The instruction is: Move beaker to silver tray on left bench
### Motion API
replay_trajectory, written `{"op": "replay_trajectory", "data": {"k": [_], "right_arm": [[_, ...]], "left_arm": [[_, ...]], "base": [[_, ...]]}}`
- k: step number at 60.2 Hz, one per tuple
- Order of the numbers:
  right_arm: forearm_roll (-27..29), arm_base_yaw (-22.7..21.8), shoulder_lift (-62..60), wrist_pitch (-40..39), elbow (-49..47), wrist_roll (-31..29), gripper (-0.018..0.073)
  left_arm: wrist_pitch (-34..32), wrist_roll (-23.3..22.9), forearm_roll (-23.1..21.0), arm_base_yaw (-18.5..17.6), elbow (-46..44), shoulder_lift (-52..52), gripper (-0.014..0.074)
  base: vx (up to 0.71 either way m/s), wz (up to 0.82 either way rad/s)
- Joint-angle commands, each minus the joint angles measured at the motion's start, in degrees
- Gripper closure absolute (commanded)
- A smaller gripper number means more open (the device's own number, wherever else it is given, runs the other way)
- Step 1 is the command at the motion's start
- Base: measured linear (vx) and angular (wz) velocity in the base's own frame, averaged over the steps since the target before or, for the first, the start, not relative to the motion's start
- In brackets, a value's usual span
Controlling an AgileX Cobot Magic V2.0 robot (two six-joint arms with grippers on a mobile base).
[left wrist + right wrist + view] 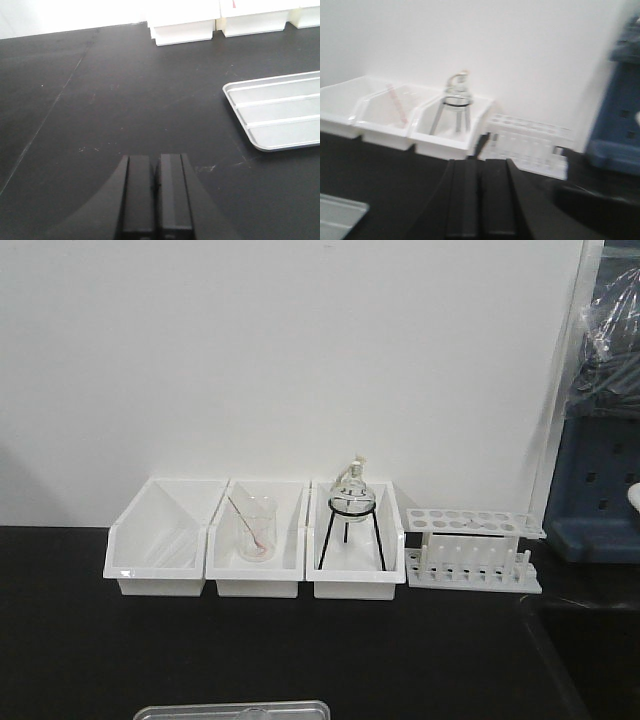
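Three white plastic bins stand side by side on the left bench (300, 660), backed against the white wall (300, 350).

The left bin (160, 540) shows nothing inside it from the front view.

The middle bin (258, 545) holds a clear beaker with a pinkish stirring rod (255, 530) leaning in it; this is not the task item.

The right bin (355, 545) holds a black wire tripod (352, 530) carrying a round glass flask (353, 495) in its ring.

Just beside the right bin stands a white test-tube rack (470, 550); whether any of its holes are filled cannot be determined.

A dark blue unit (595, 490) sits at the far right, off the black worktop.

The silver tray (277, 112) lies flat on the bench, well apart from the bins on the near side. In the left wrist view its ribbed floor is bare. In the front view only its far rim shows at the bottom edge.

The beaker cannot be located with certainty in any view; a faint clear shape at the tray rim in the front view is too cropped to identify.

My left gripper (156, 187) hovers above bare worktop left of the tray, fingers pressed together with nothing between them. My right gripper (480, 200) faces the bins and rack, fingers likewise closed and empty
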Motion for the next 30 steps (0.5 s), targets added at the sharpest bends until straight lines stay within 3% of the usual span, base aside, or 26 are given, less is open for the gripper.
{"op": "replay_trajectory", "data": {"k": [1,4,11,18,21,30], "right_arm": [[3.4,-7.6,-7.9,1.0,2.5,-1.7,0.0575],[3.5,-11.4,-12.6,4.3,4.9,-1.7,0.0575],[3.5,-15.2,-20.3,7.3,10.3,-3.0,0.0575],[9.2,-15.7,-26.4,6.6,16.3,-7.1,0.0575],[13.6,-15.5,-26.3,10.3,16.1,-10.1,0.0575],[15.9,-15.4,-26.3,8.4,16.2,-16.7,0.0575]], "left_arm": [[-4.6,-0.1,-0.2,-0.3,1.1,-0.4,0.0595],[-4.6,-0.1,-0.2,-0.3,1.1,-0.4,0.0595],[-4.6,-0.1,-0.2,-0.3,1.1,-0.4,0.0595],[-4.6,-0.1,-0.2,-0.3,1.1,-0.4,0.0595],[-4.6,-0.1,-0.2,-0.3,1.1,-0.5,0.0595],[-4.6,-0.1,-0.2,-0.3,1.1,-0.4,0.0595]], "base": [[0.00,0.00],[0.00,0.00],[0.00,0.00],[0.00,0.00],[0.00,0.00],[0.00,0.01]]}}
